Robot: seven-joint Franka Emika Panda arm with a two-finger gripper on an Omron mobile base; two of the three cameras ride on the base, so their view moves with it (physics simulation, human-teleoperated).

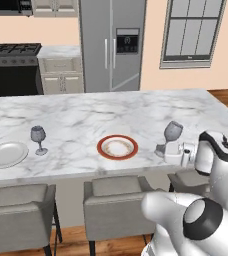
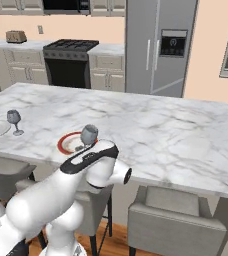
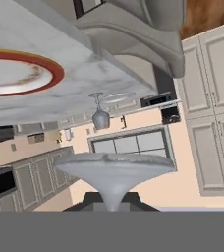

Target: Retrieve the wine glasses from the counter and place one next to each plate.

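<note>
Carrying second wine glass in gripper, jaws apparently clamped on its stem, view poor. It's above the island top, right of red-rimmed plate. Lower straight, foot flat, clear of rim, then release.

Island marble open (stools crowd edge).

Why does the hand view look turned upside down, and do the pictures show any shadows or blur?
The hand view is rolled with the hand: the red-rimmed plate and far wine glass hang inverted, while the held wine glass looms large at the bottom. In the left base view lighting is flat, with only faint shadow near the gripper. The right base view is sharp, without glare.
</note>
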